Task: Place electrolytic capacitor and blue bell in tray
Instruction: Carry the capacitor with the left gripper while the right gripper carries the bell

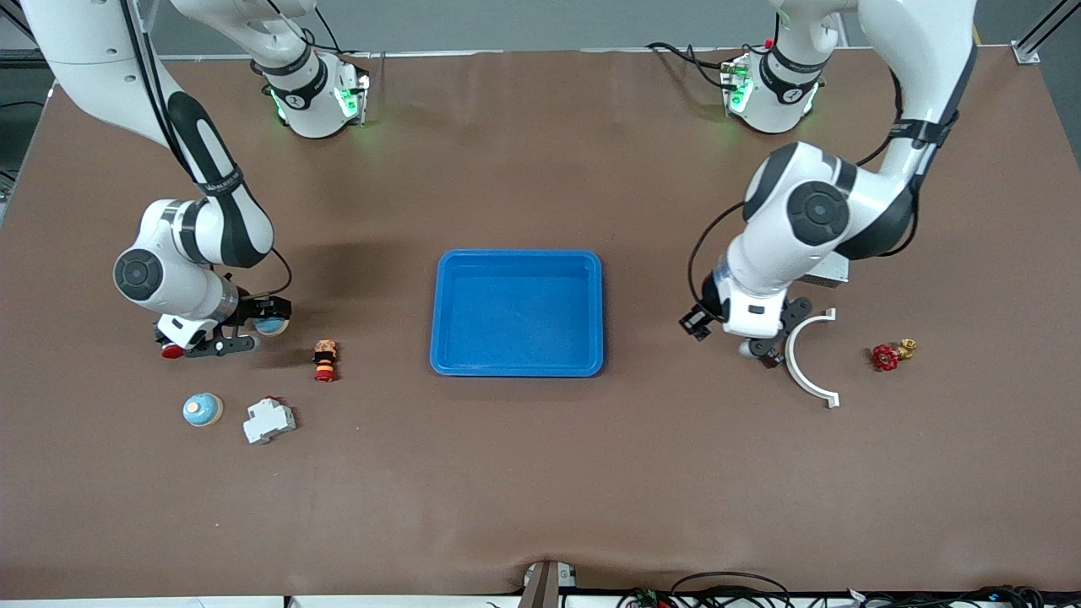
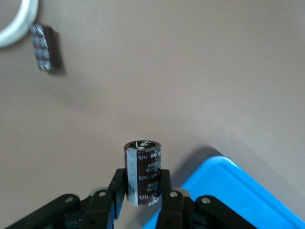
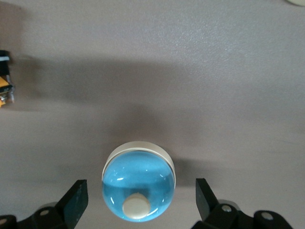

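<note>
The bright blue tray [image 1: 517, 253] lies at the table's middle; its corner shows in the left wrist view [image 2: 248, 191]. My left gripper [image 1: 757, 349] [image 2: 143, 191] is shut on an upright dark brown electrolytic capacitor [image 2: 143, 171], beside the tray toward the left arm's end. My right gripper [image 1: 253, 326] [image 3: 141, 200] is open around a blue bell [image 1: 274, 324] [image 3: 138, 186] on the table. Its fingers [image 3: 76, 202] stand apart from the bell on both sides. A second blue bell [image 1: 203, 409] sits nearer the front camera.
A dark terminal block lies by a white curved piece [image 1: 809, 367] [image 2: 19, 24]. A red valve [image 1: 886, 357] lies toward the left arm's end. A red-orange push button [image 1: 325, 359] and a white breaker [image 1: 268, 420] lie near the right gripper. A grey box [image 1: 832, 270] sits under the left arm.
</note>
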Robot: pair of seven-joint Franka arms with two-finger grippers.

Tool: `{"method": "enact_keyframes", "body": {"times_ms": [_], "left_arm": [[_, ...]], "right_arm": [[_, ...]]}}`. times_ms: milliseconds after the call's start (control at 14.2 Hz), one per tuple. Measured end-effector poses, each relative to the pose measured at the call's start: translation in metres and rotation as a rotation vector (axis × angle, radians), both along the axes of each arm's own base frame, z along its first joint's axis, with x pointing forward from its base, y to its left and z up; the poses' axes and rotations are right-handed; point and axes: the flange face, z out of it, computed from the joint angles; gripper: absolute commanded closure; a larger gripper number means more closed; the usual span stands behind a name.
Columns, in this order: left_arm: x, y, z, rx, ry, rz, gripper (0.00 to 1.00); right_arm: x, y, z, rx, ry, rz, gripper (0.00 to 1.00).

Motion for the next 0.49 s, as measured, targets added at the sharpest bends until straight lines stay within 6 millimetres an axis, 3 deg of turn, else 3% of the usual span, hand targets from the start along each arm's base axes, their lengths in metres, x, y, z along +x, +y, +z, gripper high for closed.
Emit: {"method": "enact_keyframes", "body": {"times_ms": [141, 353, 494], "left_arm": [[-0.005, -0.018, -0.003, -0.006, 0.012, 0.022, 1.0], [-0.013, -0.036, -0.018, 0.003, 0.037, 0.037, 1.0], [-0.015, -0.04, -0.028, 0.031, 0.037, 0.05, 1.0]], "right_arm": [[0.0, 0.0, -0.001, 0.0, 0.002, 0.001, 0.03], [0.0, 0.0, -0.001, 0.0, 0.001, 0.002, 0.49], [0.0, 0.0, -0.001, 0.0, 0.001, 0.003, 0.74]]}}
